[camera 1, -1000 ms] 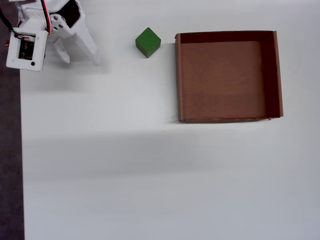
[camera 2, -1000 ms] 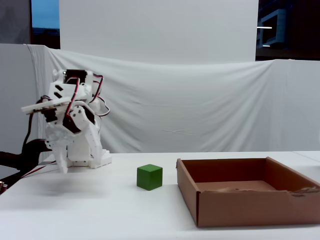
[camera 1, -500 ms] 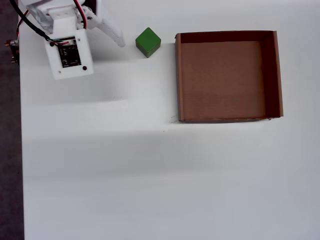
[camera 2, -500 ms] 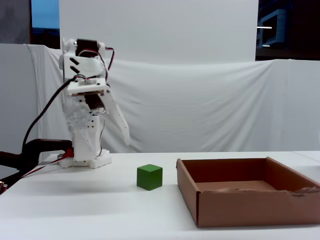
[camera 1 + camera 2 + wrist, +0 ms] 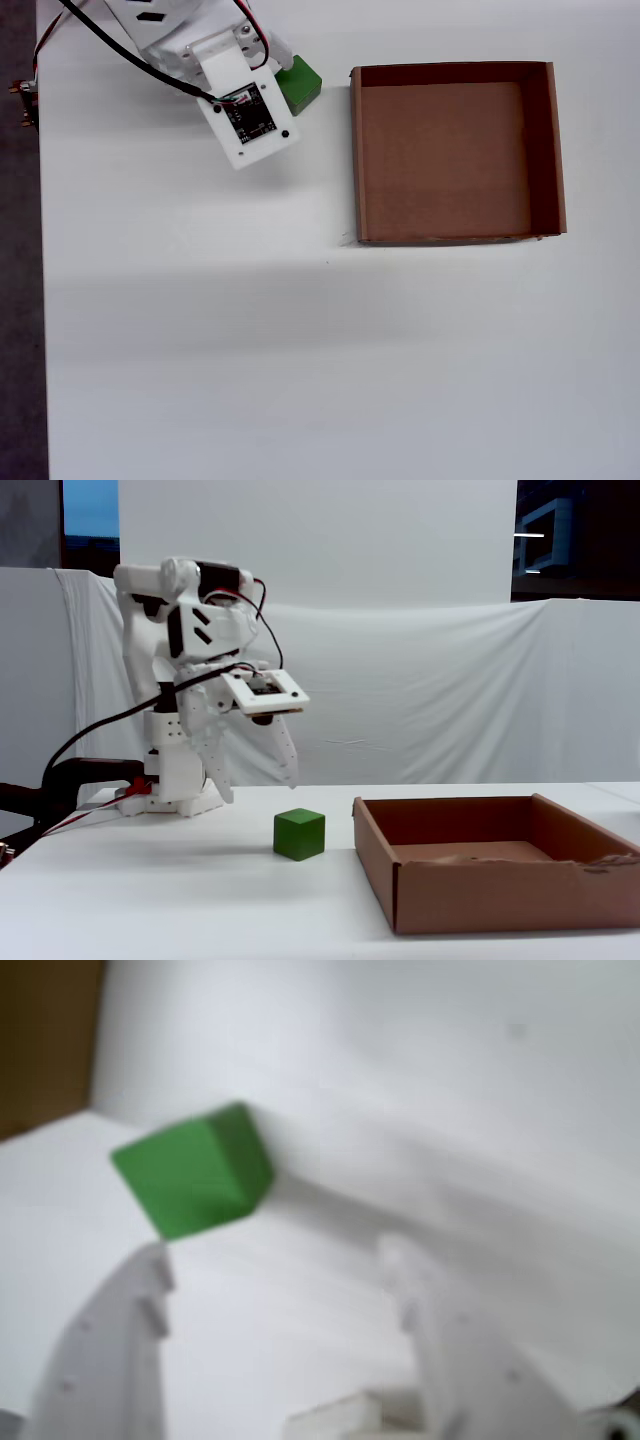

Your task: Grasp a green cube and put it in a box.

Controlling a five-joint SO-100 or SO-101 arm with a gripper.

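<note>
In the fixed view I have the arm (image 5: 185,680) at the left, standing on its base at the back of the white table (image 5: 150,900). It leans forward so that the gripper (image 5: 255,785) hangs in the air with its fingers pointing down, above the green cube (image 5: 300,834) and toward its ten o'clock. I judge that the height is there to let the fingers come down around the cube rather than knock it sideways.

The fingers stand apart and grip nothing. The wrist view shows this best: one white finger (image 5: 110,1350) rises at seven o'clock, the other at five o'clock, bare table lies between them, and the green cube (image 5: 192,1172) sits beyond the tips at about ten o'clock, nearer the left finger. So the opening is not yet centred on the cube, and I would want to shift toward it before lowering.

In the overhead view the wrist board (image 5: 247,113) covers the left part of the green cube (image 5: 302,84), which tells me the gripper is close to over it. The cube rests on the table, turned corner-on to the box, just beside the upper end of the box's left wall and not touching it.

The cardboard box (image 5: 357,160) lies at three o'clock from the cube, open-topped and with nothing in it. That placement keeps the carry short: once gripped, the cube only needs lifting over the low left wall.
</note>
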